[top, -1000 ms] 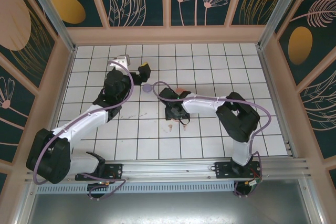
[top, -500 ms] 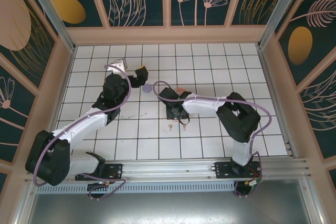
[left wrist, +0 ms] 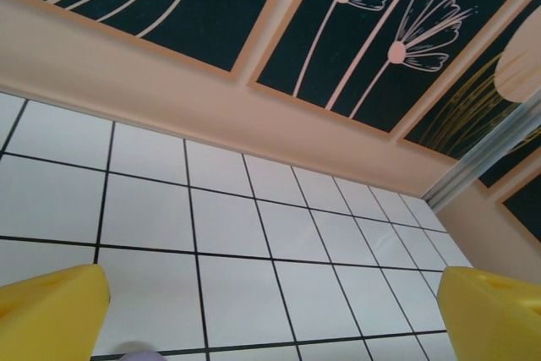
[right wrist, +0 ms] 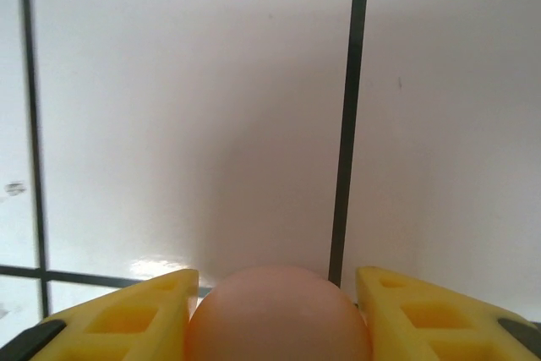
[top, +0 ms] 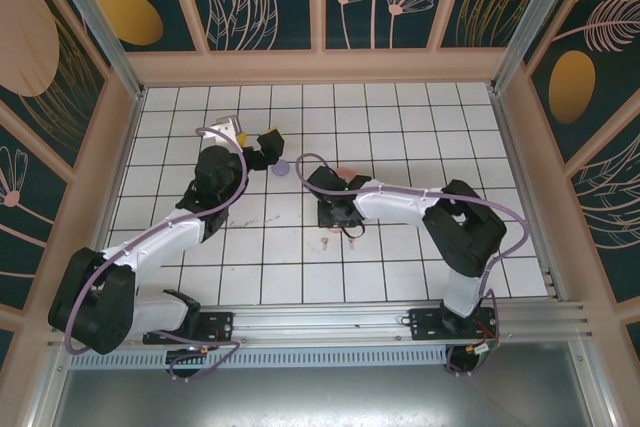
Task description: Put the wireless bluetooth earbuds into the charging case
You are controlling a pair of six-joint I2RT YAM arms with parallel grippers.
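A robot test cell: a white tiled floor [top: 400, 117] with black grid lines, teal flower-printed wall panels [top: 410, 27], and a near aluminium rail [top: 330, 322] carrying two white-and-black robot arms [top: 400, 202].

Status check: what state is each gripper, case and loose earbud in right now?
Left gripper: wide open, empty.
Right gripper: closed on the pink case.
Pink case: pinched between both fingers, lid unseen.
Lilac case: resting on the tiles, untouched.
Earbuds: loose on the tiles, outside any case.
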